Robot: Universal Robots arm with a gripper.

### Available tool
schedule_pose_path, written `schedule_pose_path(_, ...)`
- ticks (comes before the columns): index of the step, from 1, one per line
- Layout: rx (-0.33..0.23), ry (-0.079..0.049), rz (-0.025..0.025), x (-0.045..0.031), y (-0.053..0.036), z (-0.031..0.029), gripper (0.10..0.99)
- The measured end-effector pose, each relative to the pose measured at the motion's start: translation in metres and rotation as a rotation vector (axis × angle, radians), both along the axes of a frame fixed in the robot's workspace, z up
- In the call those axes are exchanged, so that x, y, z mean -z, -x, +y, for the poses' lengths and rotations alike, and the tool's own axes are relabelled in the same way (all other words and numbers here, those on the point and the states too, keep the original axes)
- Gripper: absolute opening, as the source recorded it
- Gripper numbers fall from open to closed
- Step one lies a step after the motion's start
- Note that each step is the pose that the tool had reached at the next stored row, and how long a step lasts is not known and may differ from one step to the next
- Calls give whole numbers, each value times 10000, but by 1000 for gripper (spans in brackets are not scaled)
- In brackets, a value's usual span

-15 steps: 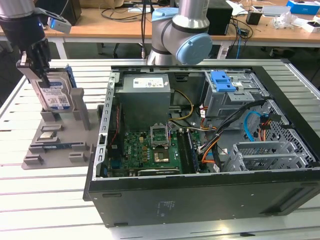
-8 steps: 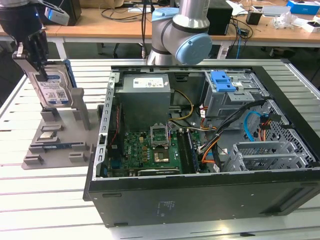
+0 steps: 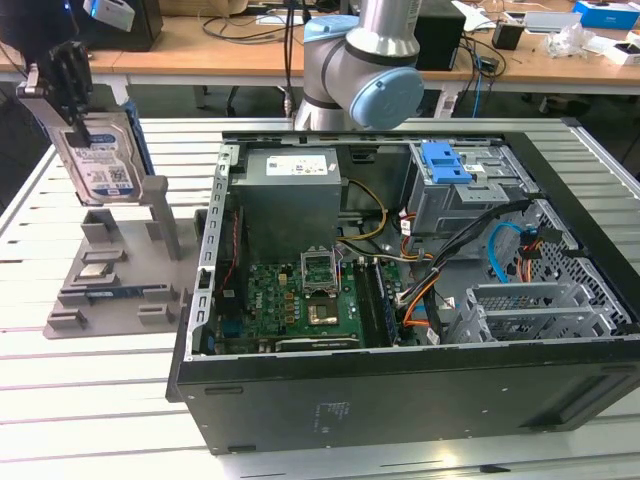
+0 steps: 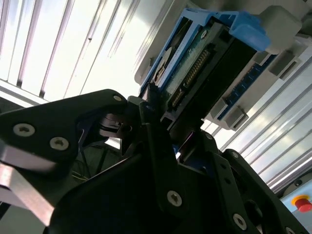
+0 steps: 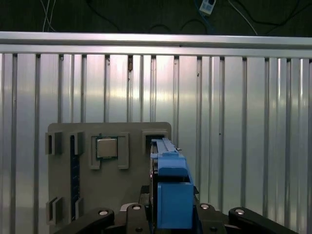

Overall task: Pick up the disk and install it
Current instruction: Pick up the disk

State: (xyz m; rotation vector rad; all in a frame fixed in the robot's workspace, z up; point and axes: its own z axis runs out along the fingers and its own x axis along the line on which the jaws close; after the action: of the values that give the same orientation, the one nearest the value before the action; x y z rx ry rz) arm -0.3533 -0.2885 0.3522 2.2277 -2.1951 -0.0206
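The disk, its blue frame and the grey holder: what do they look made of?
The disk: metal casing, silver with a dull sheen, with what looks like a paper label. Its blue frame: moulded plastic by its even colour and soft gloss. The grey holder: matte and uniform, probably plastic; painted metal cannot be ruled out.

One disk (image 3: 100,165), one pincer (image 3: 72,105), one square chip (image 5: 107,147), one gray fixture (image 3: 112,300), one open computer case (image 3: 400,390).
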Motion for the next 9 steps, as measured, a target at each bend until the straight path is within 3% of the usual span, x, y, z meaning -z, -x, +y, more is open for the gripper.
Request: schedule_pose_path(9,0,0,-1,-181,0,38,365)
